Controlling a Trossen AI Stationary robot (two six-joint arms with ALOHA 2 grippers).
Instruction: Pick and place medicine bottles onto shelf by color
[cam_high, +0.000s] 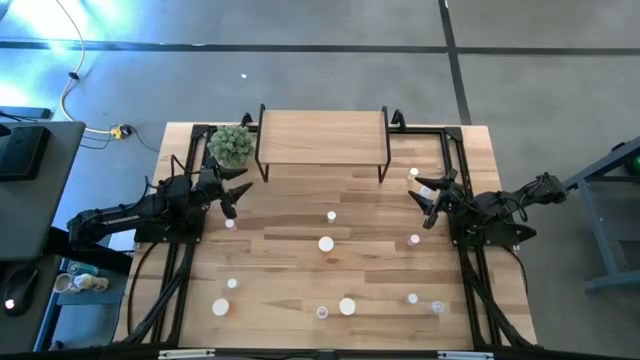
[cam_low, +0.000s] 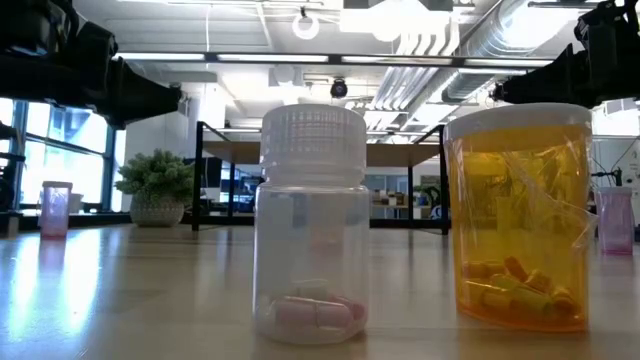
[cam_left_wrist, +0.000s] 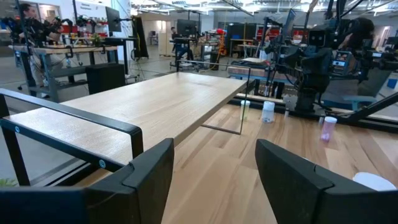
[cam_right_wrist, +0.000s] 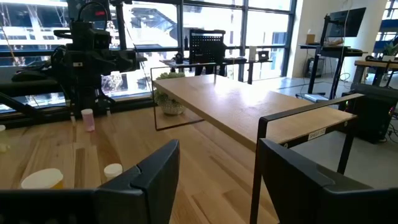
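nothing is on the shelf (cam_high: 322, 137) yet; the medicine bottles lie scattered over the worktop (cam_high: 290, 280), one pink bottle (cam_high: 231, 224) just beside the left gripper (cam_high: 234, 193), another (cam_high: 413, 241) near the right gripper (cam_high: 428, 198). both sets of jaws stand released and empty. my worry: these tiny bottles could tip and roll on a skewed pinch, or the whitish and pink tints get mixed. no readable labels show.
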